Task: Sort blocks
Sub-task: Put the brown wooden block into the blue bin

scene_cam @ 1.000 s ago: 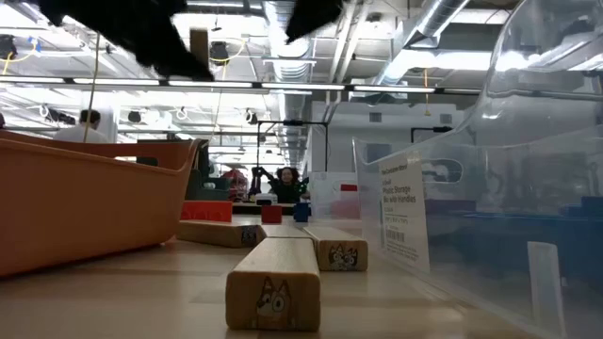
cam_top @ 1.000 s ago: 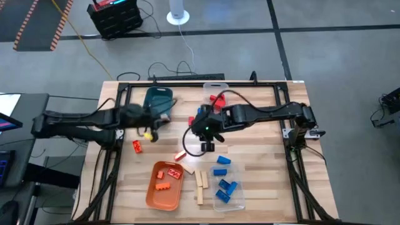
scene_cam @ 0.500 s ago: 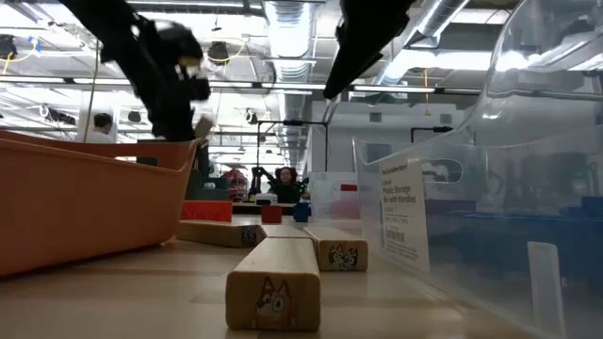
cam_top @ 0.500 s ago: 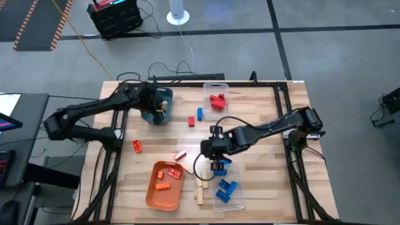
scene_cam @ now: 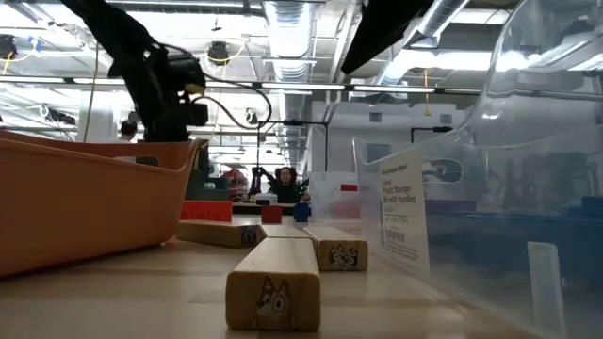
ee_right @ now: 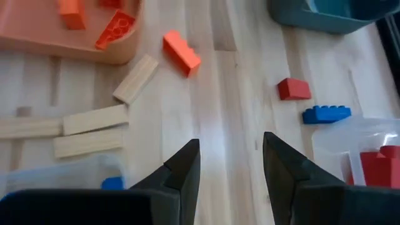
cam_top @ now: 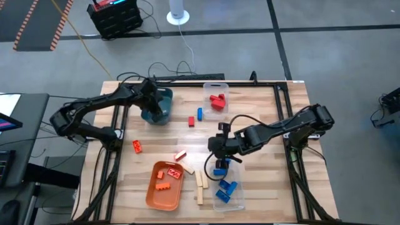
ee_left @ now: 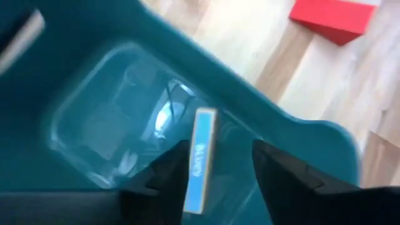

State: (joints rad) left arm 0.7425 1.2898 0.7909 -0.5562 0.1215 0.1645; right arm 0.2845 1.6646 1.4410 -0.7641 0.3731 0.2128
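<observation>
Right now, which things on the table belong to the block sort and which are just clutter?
Job: blue bricks, red bricks, orange bricks, wood pieces, orange tray, teal tray, clear bins, left tool, right tool.
Clutter: cables.

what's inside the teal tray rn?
One small light-wood block with a blue printed face lies on the floor of the teal plastic tray, between the open left gripper's fingers. The arm covers the tray from above, so the rest is hidden.

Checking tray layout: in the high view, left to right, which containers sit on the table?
Teal tray → orange tray → clear bin holding red blocks → clear bin holding blue blocks.
</observation>
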